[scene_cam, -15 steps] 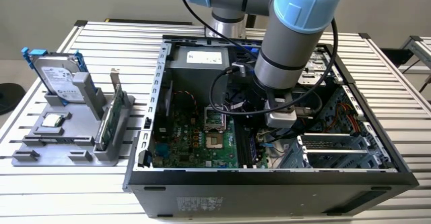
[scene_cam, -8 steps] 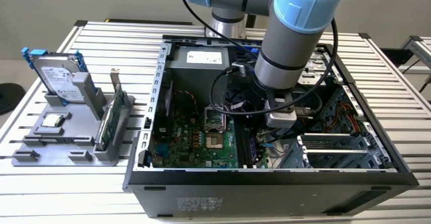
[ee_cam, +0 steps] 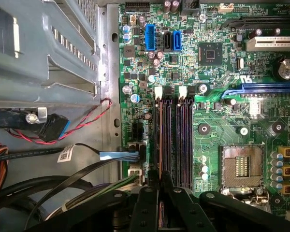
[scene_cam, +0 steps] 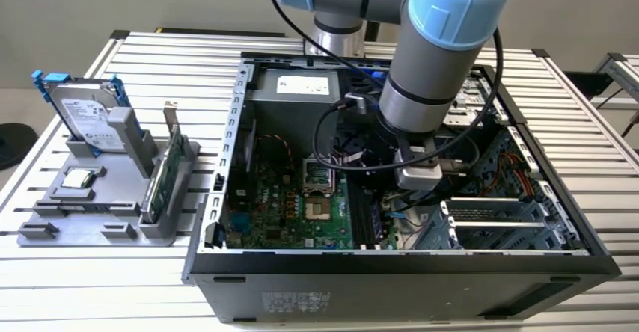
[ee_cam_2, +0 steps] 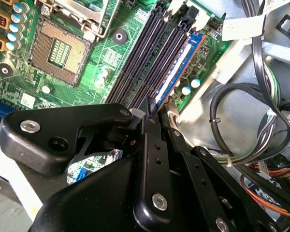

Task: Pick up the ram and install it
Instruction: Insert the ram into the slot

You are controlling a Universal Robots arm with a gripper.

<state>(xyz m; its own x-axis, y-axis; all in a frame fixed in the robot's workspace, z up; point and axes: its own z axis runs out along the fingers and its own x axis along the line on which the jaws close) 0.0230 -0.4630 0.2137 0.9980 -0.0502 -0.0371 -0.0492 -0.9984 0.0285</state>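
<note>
My gripper (ee_cam_2: 158,107) is down inside the open computer case (scene_cam: 230,160), over the motherboard's memory slots (ee_cam: 183,140). Its fingers are shut on the ram (ee_cam_2: 176,70), a thin dark stick with a blue strip along its side. The ram stands on edge in the outermost slot, the one nearest the cables, and I grip it near its middle. In the first wrist view the ram (ee_cam: 160,145) shows edge-on as a thin line running up from my gripper (ee_cam: 161,178). In the exterior view the arm's wrist (scene_cam: 420,167) hangs above the slots and hides the fingers.
An empty processor socket (ee_cam_2: 58,50) sits beside the slots. Bundled cables (ee_cam_2: 232,125) and a metal drive cage (ee_cam: 48,53) crowd the ram's outer side. Outside the case, a grey holder (scene_cam: 60,205) carries a green expansion card (scene_cam: 164,175) and a hard drive (scene_cam: 90,115).
</note>
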